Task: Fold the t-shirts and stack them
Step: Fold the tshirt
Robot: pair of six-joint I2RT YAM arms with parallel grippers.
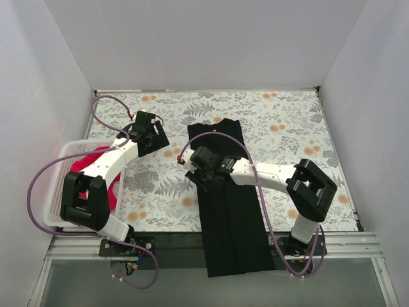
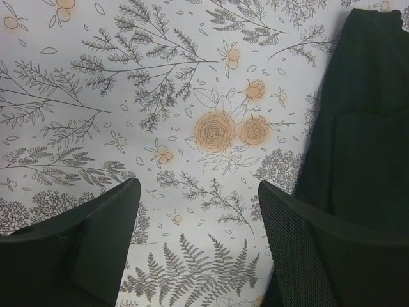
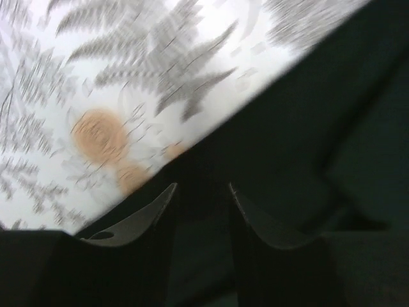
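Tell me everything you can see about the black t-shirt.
The black t-shirt is soft, plain cloth, folded lengthwise into a long narrow strip. It lies flat on the floral table, neck end far, lower end reaching past the near edge. The right claw is at its left edge, jaws apart.

one black t-shirt (image 1: 228, 220), one red-pink t-shirt (image 1: 82, 165), one basket (image 1: 52, 190)

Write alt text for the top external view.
A black cloth t-shirt, folded into a narrow strip, lies on a floral table, the right end effector over its left edge. The left end effector hovers near a white lattice basket holding a red-pink shirt.
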